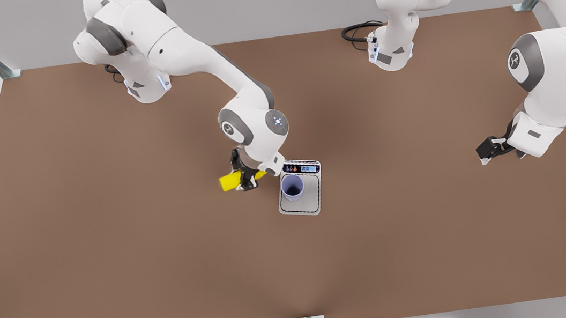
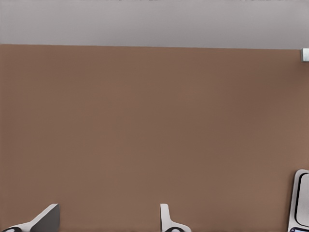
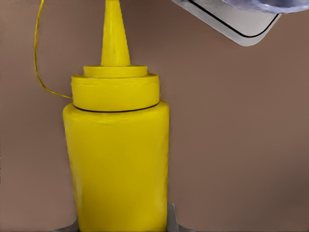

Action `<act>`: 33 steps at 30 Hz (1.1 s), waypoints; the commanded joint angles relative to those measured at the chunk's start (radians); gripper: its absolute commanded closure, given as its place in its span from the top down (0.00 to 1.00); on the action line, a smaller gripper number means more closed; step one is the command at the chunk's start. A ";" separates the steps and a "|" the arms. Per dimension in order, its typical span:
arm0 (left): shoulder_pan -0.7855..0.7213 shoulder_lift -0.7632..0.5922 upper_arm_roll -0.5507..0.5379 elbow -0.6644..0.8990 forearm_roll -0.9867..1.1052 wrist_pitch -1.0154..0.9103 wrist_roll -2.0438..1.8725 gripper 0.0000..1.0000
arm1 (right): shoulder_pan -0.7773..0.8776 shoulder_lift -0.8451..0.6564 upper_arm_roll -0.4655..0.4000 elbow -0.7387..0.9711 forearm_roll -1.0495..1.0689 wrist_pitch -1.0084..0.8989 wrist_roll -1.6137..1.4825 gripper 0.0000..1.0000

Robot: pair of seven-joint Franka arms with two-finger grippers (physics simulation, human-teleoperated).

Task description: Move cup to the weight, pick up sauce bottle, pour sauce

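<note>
Clamped on the sauce bottle, the right tool holds it tipped nearly flat above the brown desk, nozzle aimed toward the weight just beside it at the front view's right. The right wrist view has the yellow bottle body between the fingers, with a corner of the scale beyond the nozzle tip. On the scale's silver platform stands the cup, upright, close to the black display strip. Well apart, at the front view's right, the left tool hangs above bare desk with its fingers spread apart, holding nothing; that arm waits.
</note>
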 commanded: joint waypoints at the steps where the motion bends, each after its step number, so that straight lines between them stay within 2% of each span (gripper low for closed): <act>1: 0.000 0.000 0.000 0.000 0.000 0.000 0.000 1.00 | 0.001 0.002 0.000 0.000 -0.003 0.000 0.001 0.59; 4: 0.000 0.000 0.000 0.000 0.000 0.002 0.000 1.00 | 0.014 0.043 0.000 0.061 -0.011 -0.026 0.044 0.59; 8: 0.000 0.000 0.000 0.000 0.002 0.002 0.000 1.00 | 0.012 0.051 0.000 0.072 -0.008 -0.034 0.291 0.59; 12: 0.000 0.000 0.000 0.000 0.002 0.002 0.000 1.00 | 0.012 0.058 0.000 0.084 0.003 -0.035 0.355 0.59; 17: 0.000 0.001 0.000 0.011 0.002 0.000 0.002 1.00 | 0.046 0.124 0.000 0.184 -0.006 -0.095 0.458 0.59; 33: 0.000 0.008 0.000 0.012 0.002 0.003 0.000 1.00 | 0.056 0.131 -0.003 0.181 -0.031 -0.116 0.599 0.59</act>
